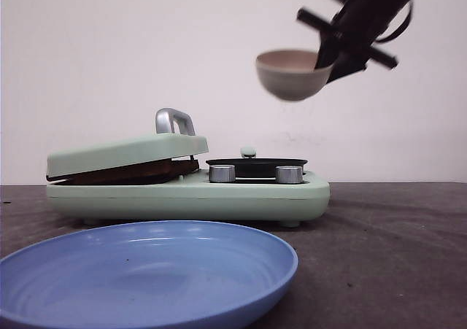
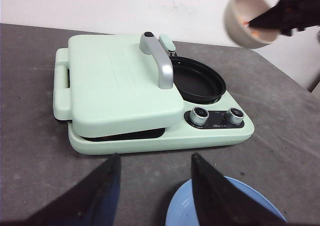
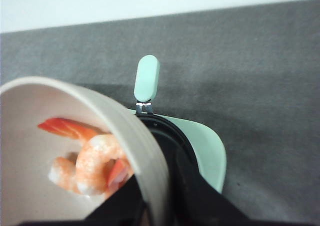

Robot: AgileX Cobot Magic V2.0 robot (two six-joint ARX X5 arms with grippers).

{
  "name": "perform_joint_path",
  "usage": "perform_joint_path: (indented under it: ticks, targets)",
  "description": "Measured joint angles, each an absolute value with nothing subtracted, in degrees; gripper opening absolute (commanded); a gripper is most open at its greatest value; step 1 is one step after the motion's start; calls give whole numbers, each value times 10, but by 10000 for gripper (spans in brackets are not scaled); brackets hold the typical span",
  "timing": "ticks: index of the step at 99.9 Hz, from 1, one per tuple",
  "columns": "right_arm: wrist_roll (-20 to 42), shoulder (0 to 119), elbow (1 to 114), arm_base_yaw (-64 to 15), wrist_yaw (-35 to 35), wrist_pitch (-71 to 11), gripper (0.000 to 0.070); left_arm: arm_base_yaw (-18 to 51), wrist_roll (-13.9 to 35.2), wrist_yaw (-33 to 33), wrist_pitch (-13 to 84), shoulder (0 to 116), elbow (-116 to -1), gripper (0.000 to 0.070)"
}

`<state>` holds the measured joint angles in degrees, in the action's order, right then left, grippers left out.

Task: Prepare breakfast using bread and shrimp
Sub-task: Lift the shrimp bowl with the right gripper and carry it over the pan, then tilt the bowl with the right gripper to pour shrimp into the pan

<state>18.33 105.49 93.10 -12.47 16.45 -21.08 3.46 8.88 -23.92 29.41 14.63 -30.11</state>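
Observation:
My right gripper [image 1: 328, 55] is shut on the rim of a beige bowl [image 1: 292, 77], held high above the black round pan [image 1: 255, 163] of a mint-green breakfast maker [image 1: 182, 194]. In the right wrist view the shrimp [image 3: 92, 163], orange-pink and curled, lie inside the bowl [image 3: 125, 121], with the gripper [image 3: 157, 186] pinching its wall. The bread is mostly hidden under the maker's lid [image 2: 120, 85]; only a brown edge [image 1: 135, 171] shows in the gap. My left gripper [image 2: 155, 161] is open and holds nothing, hovering over the table in front of the maker.
A blue plate [image 1: 146, 271] lies on the dark table in front of the maker, partly under my left gripper's fingers [image 2: 210, 191]. Two metal knobs [image 2: 199, 115] sit beside the pan [image 2: 197, 80]. The lid has a grey handle [image 2: 162, 60]. A wall stands behind.

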Motion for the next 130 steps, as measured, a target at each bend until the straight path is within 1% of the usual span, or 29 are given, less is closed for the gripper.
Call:
perform_joint_path:
  ticks: [17,31,41,49,60,69,84,102,118,130]
  targets:
    - [185,1124,1001,-135,164,-216,0,35,87,-239,294,146,-301,205]
    - [182,1161,1034,-140,163,-213,0,35,83,-239,294,146,-301,205]
    - [171,1171,1034,-147,136,-198,0,34,80,-239,294,146,-301,205]
    - [147,1172,1034,-155,114,-179,0,35,78,-239,294,146,-301,205]
    - [100,1171,1035,-170,85,-158,0,35,74,-239,294,146,-301,205]
    - [49,1171,1035,-186,52,-155,0,35,72,-239,294,146,-301,205]
    - [-51,1171,1035,-219,-26,-145,0,35,66,-239,294,146,-301,205]
    - [-161,1171,1035,-254,-140,-108,0,35,65,-239,294,146,-301,205]
    - [-227,1171,1035,-271,-200,-93,0,35,65,-239,296,146,-301,205]
    - [-270,1171,1035,-276,-267,-65,0,35,65,-239,296,146,-301,205]
